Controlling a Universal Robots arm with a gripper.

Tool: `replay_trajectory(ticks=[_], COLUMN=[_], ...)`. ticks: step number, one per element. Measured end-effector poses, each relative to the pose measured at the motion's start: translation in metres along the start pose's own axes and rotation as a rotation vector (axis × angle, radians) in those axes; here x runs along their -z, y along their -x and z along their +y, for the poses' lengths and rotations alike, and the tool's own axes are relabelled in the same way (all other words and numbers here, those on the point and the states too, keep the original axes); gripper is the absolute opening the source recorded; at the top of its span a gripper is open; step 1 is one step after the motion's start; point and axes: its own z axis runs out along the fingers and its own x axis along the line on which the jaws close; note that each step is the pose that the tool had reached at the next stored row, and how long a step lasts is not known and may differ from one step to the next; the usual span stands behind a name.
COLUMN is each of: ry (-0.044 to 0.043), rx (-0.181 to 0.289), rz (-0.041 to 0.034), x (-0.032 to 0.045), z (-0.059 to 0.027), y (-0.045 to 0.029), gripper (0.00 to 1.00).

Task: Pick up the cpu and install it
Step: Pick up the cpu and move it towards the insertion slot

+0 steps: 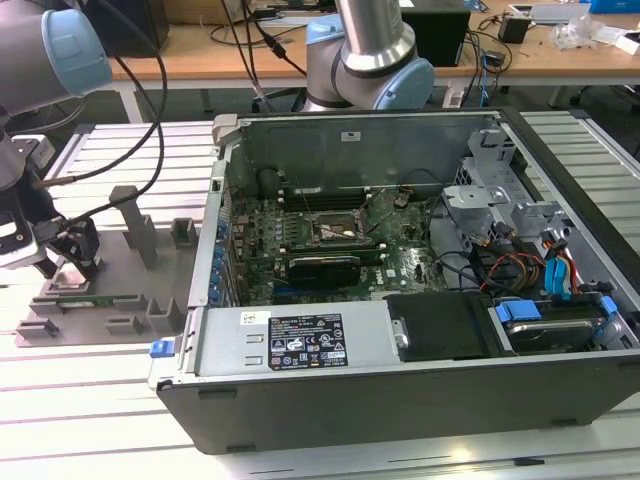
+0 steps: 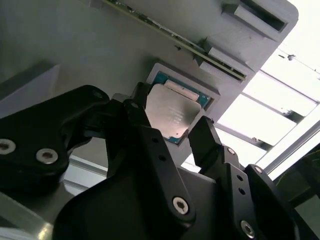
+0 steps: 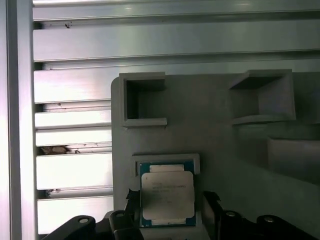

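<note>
Cpu (image 3: 166,197) is seen lying flat in its recess of the grey tray (image 3: 225,135). The end effector (image 2: 169,125) is spread apart, straddling the chip. Opposite edges should be squared and centred before closing, so nothing gets tilted.

The arm (image 1: 20,40) is grey with a pale blue joint cap (image 1: 72,50) and trailing black cables (image 1: 161,100). Its gripper (image 2: 170,119) is matt black, chunky, studded with silver screws (image 2: 180,204).

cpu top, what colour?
Silver-grey metal cpu top, teal-green board edge around it; best in the first wrist view.
</note>
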Motion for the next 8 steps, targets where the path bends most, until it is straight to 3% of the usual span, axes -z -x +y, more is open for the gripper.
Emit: replay_trajectory(ticks=[8], ry=[0.0000], rx=[0.002], rz=[0.0001], x=[-0.0056], z=[0.0004], y=[-0.0007], gripper=[0.60])
